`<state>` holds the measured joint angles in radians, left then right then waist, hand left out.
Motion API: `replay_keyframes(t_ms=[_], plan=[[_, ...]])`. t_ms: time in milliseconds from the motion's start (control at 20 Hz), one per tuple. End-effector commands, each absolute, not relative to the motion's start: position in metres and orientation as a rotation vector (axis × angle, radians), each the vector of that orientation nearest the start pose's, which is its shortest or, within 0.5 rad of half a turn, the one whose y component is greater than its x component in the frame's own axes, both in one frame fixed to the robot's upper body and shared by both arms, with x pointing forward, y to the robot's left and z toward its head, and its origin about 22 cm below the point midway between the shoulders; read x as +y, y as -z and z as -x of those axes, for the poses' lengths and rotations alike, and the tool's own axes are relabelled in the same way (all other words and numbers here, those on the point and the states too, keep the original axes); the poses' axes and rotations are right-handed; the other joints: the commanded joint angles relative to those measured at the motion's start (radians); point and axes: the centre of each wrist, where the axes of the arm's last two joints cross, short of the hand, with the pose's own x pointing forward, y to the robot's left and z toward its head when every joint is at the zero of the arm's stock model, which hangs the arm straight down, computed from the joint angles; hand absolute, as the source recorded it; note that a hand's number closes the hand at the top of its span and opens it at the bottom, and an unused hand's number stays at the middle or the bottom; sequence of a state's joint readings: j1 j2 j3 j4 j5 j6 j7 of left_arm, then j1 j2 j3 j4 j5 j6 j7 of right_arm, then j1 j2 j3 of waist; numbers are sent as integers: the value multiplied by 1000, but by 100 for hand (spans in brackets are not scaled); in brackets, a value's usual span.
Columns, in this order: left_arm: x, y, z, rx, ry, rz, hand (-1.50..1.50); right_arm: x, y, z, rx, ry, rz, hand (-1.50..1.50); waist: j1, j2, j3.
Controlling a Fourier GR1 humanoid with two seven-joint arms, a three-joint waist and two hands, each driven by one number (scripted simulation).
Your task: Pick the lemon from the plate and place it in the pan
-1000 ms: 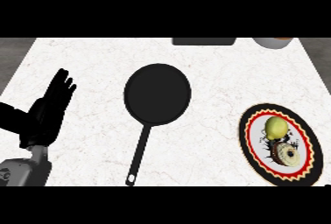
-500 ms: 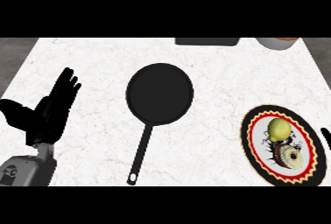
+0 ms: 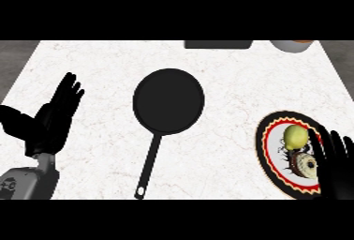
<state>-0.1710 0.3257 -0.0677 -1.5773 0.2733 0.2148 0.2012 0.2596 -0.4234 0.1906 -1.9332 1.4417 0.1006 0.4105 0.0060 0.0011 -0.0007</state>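
One white, faintly veined stone counter [image 3: 228, 70] fills the view, with wide bare room between the two hands. One matte black round pan [image 3: 169, 101] with a long thin handle lies well to the left of the right hand [image 3: 339, 164] and nearer the left hand [image 3: 52, 122]. One round plate with a red, black and yellow patterned rim [image 3: 262, 150] sits near the counter's right edge, partly under the right hand, whose straight fingers lie side by side. The left hand rests near the left edge, fingers up and spread. One smooth yellow-green oval lemon [image 3: 296, 136] sits on the plate, just left of the right fingertips.
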Motion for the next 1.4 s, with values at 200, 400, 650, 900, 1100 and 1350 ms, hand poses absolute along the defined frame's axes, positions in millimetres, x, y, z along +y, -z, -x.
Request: replay_keyframes(t_ms=[200,400,650,900,1100,1350], plan=[[269,-68,-286,-1530,-59,-107,0,-232,-36,-170,-855,-1203,1601,-150,-9,-2,1],[278,-56,-272,-1527,-48,-99,0,-209,-31,-193,-915,-1230,1572,-150,-4,-1,1],[262,-76,-279,-1513,-38,-120,0,-201,-26,-210,-785,-1206,1588,-150,-4,-2,1],[255,-58,-276,-1517,-48,-115,0,-236,-22,-231,-755,-1156,1616,-150,-6,-2,1],[270,-46,-273,-1526,-47,-112,0,-251,-6,-242,-788,-1160,1575,-150,-5,-1,1],[278,-58,-264,-1497,-39,-96,0,-249,10,-245,-719,-1207,1561,-150,-1,-2,1]])
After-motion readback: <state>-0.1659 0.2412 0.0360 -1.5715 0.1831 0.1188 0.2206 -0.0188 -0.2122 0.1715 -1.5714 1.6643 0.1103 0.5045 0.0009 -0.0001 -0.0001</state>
